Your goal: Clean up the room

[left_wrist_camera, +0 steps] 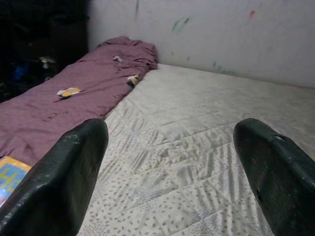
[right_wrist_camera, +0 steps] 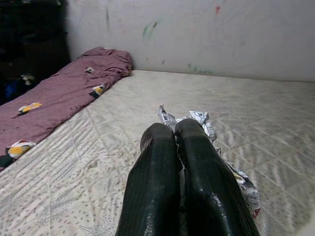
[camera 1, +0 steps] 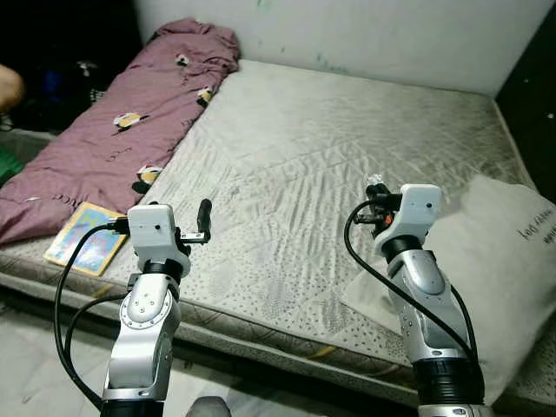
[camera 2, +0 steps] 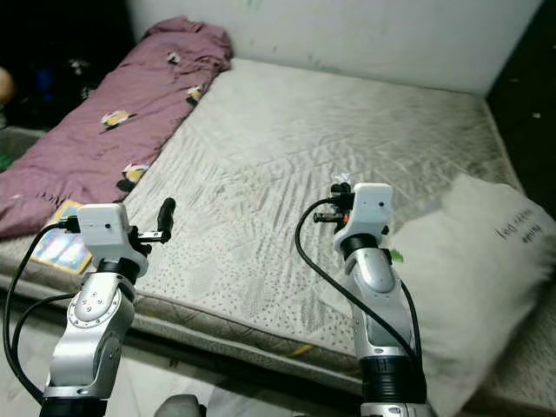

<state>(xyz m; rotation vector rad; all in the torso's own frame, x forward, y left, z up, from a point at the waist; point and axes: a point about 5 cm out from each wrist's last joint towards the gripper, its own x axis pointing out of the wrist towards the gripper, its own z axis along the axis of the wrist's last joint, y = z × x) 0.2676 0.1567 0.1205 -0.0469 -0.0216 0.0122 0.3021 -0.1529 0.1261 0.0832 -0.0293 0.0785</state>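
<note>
right gripper (right_wrist_camera: 179,132) is clamped on a crumpled wrapper (right_wrist_camera: 197,118), held above the mattress (camera 1: 287,130) near the pillow (camera 1: 495,261). keep the pinch firm in carrying; the foil looks slippery. left gripper (left_wrist_camera: 172,147) hovers spread, empty, near the book (camera 1: 85,236).

Quilted cloth mattress (camera 1: 347,148), crinkled wrapper (right_wrist_camera: 197,120)
</note>
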